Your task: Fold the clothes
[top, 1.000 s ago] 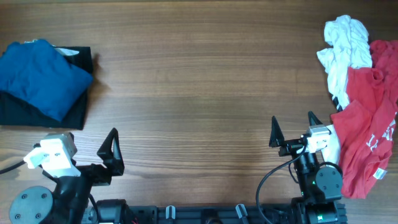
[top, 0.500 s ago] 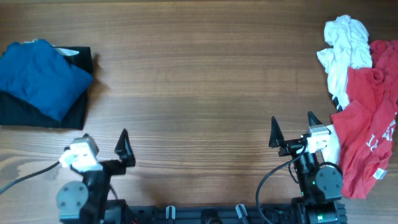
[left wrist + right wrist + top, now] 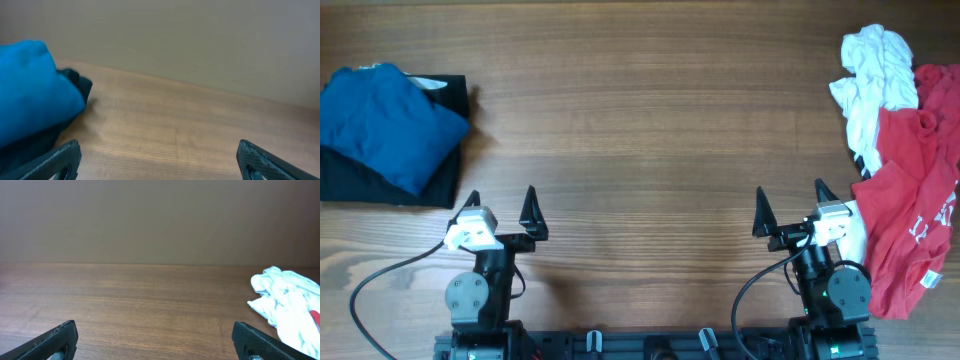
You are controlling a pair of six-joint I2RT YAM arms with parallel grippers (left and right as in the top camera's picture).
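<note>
Overhead: left pincer [image 3: 501, 203] and right pincer [image 3: 790, 199] stand released, grasping nothing. On the worktop [image 3: 640, 130], a blue shirt [image 3: 380, 120] lies atop a black garment [image 3: 438, 182] at left; a white garment [image 3: 872, 72] and a red garment [image 3: 910, 225] lie crumpled at right.

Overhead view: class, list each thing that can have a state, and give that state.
blue shirt: folded, lying on the black garment
black garment: folded flat, under the blue shirt
white garment: crumpled, not folded
red garment: crumpled, not folded
left hand: open, empty
right hand: open, empty
</note>
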